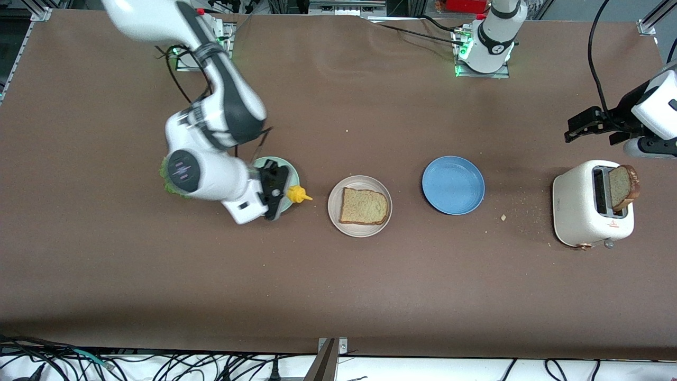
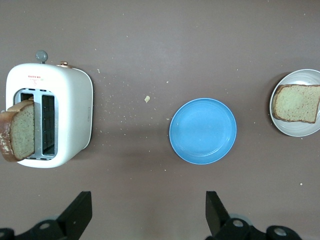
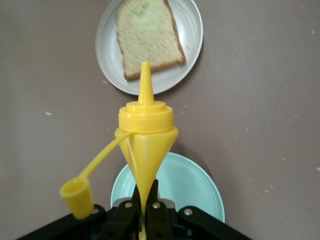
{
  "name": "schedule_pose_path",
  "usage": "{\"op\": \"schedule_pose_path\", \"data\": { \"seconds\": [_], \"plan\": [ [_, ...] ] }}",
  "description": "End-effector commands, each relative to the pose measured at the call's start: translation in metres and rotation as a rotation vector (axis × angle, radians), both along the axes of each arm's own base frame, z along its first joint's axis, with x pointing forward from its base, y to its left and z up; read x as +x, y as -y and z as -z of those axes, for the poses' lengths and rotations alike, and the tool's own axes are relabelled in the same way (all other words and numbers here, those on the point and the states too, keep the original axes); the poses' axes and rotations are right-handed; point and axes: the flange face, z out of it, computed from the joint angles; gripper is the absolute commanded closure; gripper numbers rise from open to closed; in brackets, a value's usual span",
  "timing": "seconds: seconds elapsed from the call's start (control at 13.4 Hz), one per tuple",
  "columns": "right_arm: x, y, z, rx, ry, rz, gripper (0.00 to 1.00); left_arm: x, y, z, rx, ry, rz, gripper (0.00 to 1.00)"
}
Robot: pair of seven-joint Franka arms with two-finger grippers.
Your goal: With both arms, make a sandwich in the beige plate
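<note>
The beige plate [image 1: 334, 211] sits mid-table and carries a single bread slice [image 1: 363, 206] lying flat. Beside it, toward the right arm's end, the right gripper [image 1: 276, 189] hangs over the mint-green plate [image 1: 293, 174], its fingers clamped on a yellow squeeze bottle [image 1: 296, 194] whose nozzle points toward the bread; the cap [image 3: 76, 196] dangles open on its strap. Green lettuce [image 1: 168, 185] peeks from under that arm. Toward the left arm's end lie a blue plate [image 1: 453, 185] and a white toaster [image 1: 582, 211] with a toasted slice [image 1: 623, 186] in one slot. The left gripper [image 1: 582, 127] hovers with fingers spread above the table by the toaster.
</note>
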Motion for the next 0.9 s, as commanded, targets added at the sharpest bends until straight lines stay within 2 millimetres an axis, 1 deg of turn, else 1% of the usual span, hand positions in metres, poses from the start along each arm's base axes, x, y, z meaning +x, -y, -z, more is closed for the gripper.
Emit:
{"op": "schedule_pose_path", "data": {
  "seconds": [0.0, 0.15, 0.3, 0.37, 0.45, 0.52, 0.6, 0.67, 0.82],
  "plan": [
    [-0.028, -0.051, -0.007, -0.171, 0.105, 0.035, 1.0, -0.006, 0.002, -0.002, 0.037, 0.014, -0.003, 0.0],
    [-0.051, -0.082, 0.003, -0.284, 0.177, 0.051, 1.0, -0.006, 0.002, -0.001, 0.037, 0.013, -0.003, 0.0],
    [-0.072, -0.107, 0.006, -0.363, 0.254, 0.057, 1.0, -0.005, 0.002, -0.001, 0.037, 0.013, -0.003, 0.0],
    [-0.081, -0.117, 0.008, -0.396, 0.291, 0.039, 1.0, -0.005, 0.002, -0.001, 0.037, 0.013, -0.003, 0.0],
    [-0.085, -0.122, 0.015, -0.427, 0.314, 0.02, 1.0, -0.005, 0.002, -0.001, 0.037, 0.013, -0.003, 0.0],
    [-0.093, -0.131, 0.018, -0.446, 0.335, -0.01, 1.0, -0.005, 0.002, -0.001, 0.037, 0.013, -0.003, 0.0],
    [-0.099, -0.134, 0.023, -0.495, 0.357, -0.042, 1.0, -0.005, 0.002, -0.001, 0.037, 0.013, -0.003, 0.0],
    [-0.1, -0.131, 0.023, -0.541, 0.37, -0.059, 1.0, -0.005, 0.002, 0.0, 0.037, 0.011, -0.003, 0.0],
    [-0.11, -0.136, 0.03, -0.558, 0.362, -0.088, 1.0, -0.005, 0.002, 0.0, 0.037, 0.011, -0.003, 0.0]
  ]
}}
